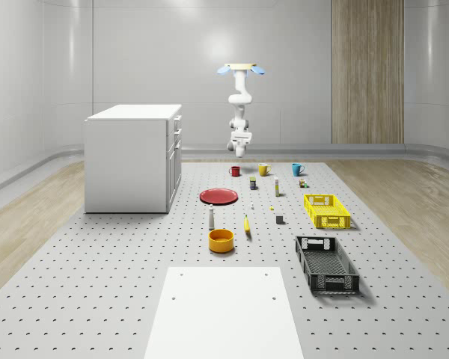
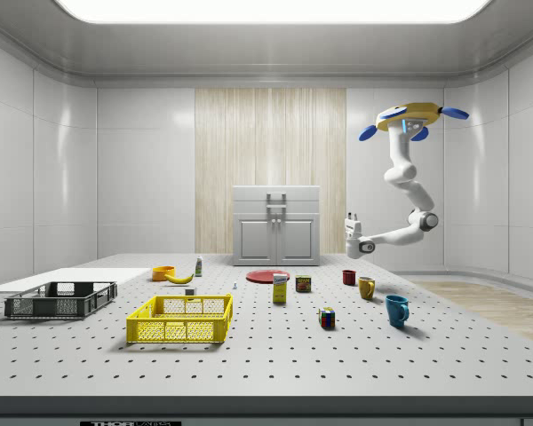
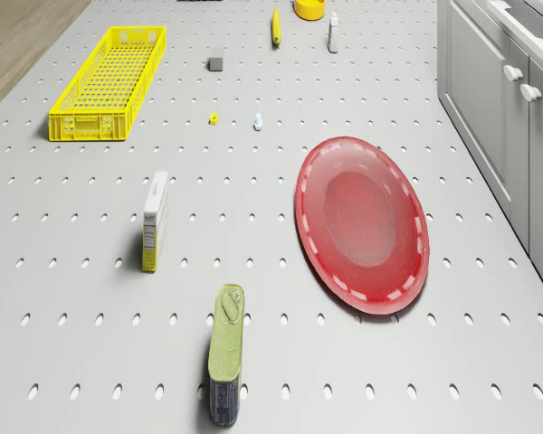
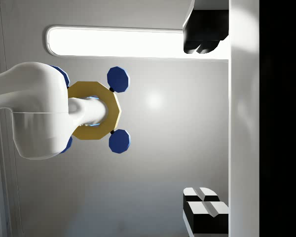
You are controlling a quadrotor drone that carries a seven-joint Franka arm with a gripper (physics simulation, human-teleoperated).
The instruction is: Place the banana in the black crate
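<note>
The yellow banana [image 1: 247,224] lies on the perforated table, between the orange bowl [image 1: 221,240] and a small grey block. It also shows in the side view, banana [image 2: 179,278], and far off in the drone view, banana [image 3: 275,25]. The black crate [image 1: 326,263] stands empty near the table's front right in the whole-scene view, black crate [image 2: 60,300]. The drone [image 1: 239,69] hovers high over the table's far end, above the mugs. My gripper [image 2: 352,222] hangs well above the table, turned upward toward the drone [image 4: 93,111], open and holding nothing, with fingers [image 4: 203,210] spread wide.
A yellow crate [image 1: 326,210] stands behind the black one. A red plate [image 3: 362,223], a tin can [image 3: 224,353] and a small box [image 3: 154,220] lie below the drone. A white cabinet [image 1: 133,157] stands at the whole-scene view's left. Red, yellow and blue mugs [image 1: 263,170] line the far end.
</note>
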